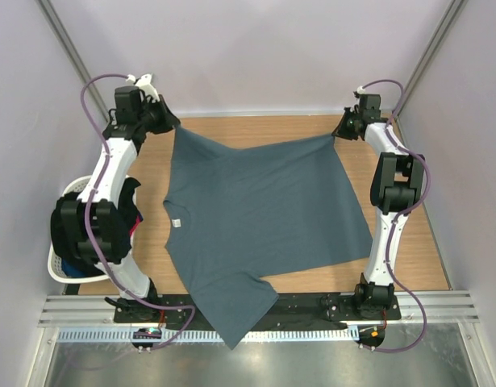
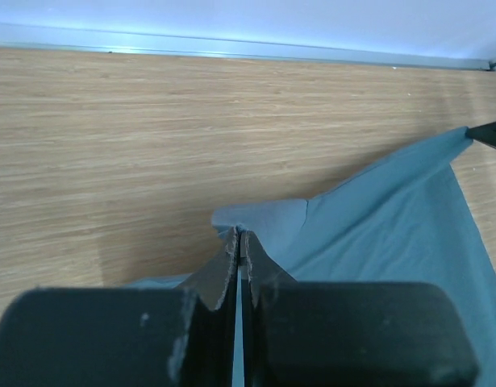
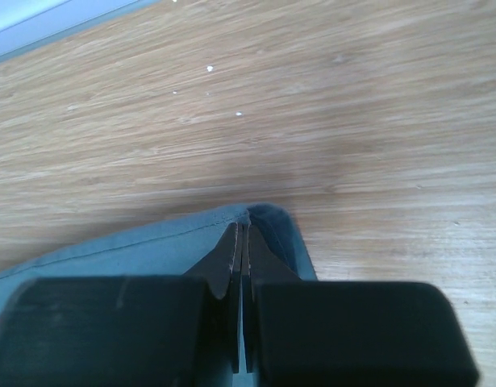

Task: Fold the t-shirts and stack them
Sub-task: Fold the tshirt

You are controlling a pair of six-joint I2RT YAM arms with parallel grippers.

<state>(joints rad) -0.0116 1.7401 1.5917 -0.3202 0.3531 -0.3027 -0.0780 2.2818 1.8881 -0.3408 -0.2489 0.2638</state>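
Two corners of the blue-grey t-shirt [image 1: 256, 210] are held tight, one by each of my arms. My left end effector [image 1: 175, 127] is at the far left of the bench [image 1: 256, 126]. Its two fingers are pressed together with a fold of the blue cloth between them. From my left wrist I see the cloth poke out just past the tips and run off to the right.

My right end effector [image 1: 338, 134] is at the far right of the bench. It is squeezed together too, and it pinches the other far corner. From my right wrist I see the sewn edge of the cloth wrap around the tips.

Between my two end effectors the far edge of the t-shirt dips a little in the middle. The rest of it lies spread out on the wood. Its neck points to the left, and a small white label [image 1: 174, 223] shows there. One sleeve [image 1: 235, 318] hangs over the near edge, across the black rail [image 1: 312, 305].

Beside my left arm sits a white basket [image 1: 58, 270] with dark clothes [image 1: 130, 205] in it. My arm hides part of them.
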